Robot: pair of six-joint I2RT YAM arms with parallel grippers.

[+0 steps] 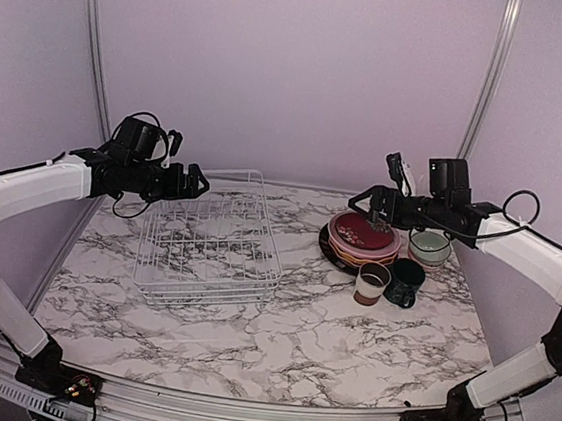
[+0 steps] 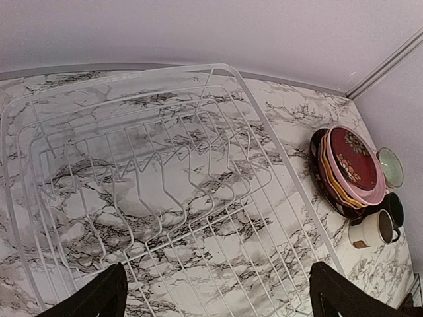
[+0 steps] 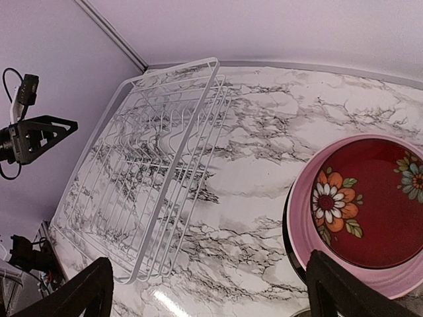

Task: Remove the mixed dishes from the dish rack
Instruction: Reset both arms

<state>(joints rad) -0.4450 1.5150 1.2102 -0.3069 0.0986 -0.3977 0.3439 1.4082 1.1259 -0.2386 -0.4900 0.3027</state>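
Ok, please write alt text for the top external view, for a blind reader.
An empty wire rack sits left of centre on a marble table, with stacked plates, a bowl, a cup and a mug to its right. The left gripper hangs open over the rack's far left corner, the right gripper open over the plates.

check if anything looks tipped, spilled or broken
Nothing stands out: the white wire dish rack sits flat and empty, the round plates are stacked neatly, and the white-and-brown cup and dark green mug stand upright.
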